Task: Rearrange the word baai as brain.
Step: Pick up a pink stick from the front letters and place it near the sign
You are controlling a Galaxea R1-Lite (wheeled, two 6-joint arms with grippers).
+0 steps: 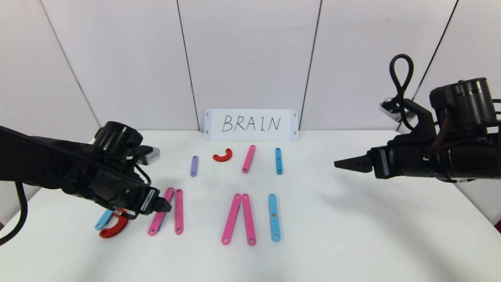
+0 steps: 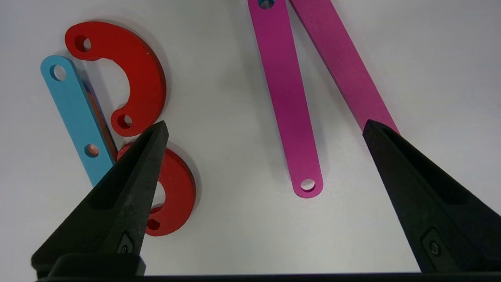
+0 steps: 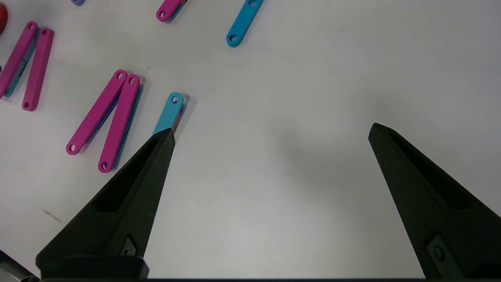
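Bare counter (image 3: 274, 168) lies beneath the spread right pincer (image 3: 270, 131); under the left pincer (image 2: 264, 127), red curves (image 2: 129, 74) and pink strips (image 2: 287, 102) crowd.

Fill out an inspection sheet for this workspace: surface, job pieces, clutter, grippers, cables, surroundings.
Surface: white table, flat, no spills seen.
Job's things: front row, a blue strip with red curves, a pink strip pair, a second pink strip pair and a long blue strip. Back row, spare pieces: purple strip, small red curve, pink strip, short blue strip.
Clutter: nothing seen.
Grippers: left gripper open, low over the left pink strip pair; right gripper open, raised at the table's right side, empty.
Cables: black cable loop above the right arm, off the table.
Surroundings: white wall panels; white card handwritten BRAIN at the table's back edge.
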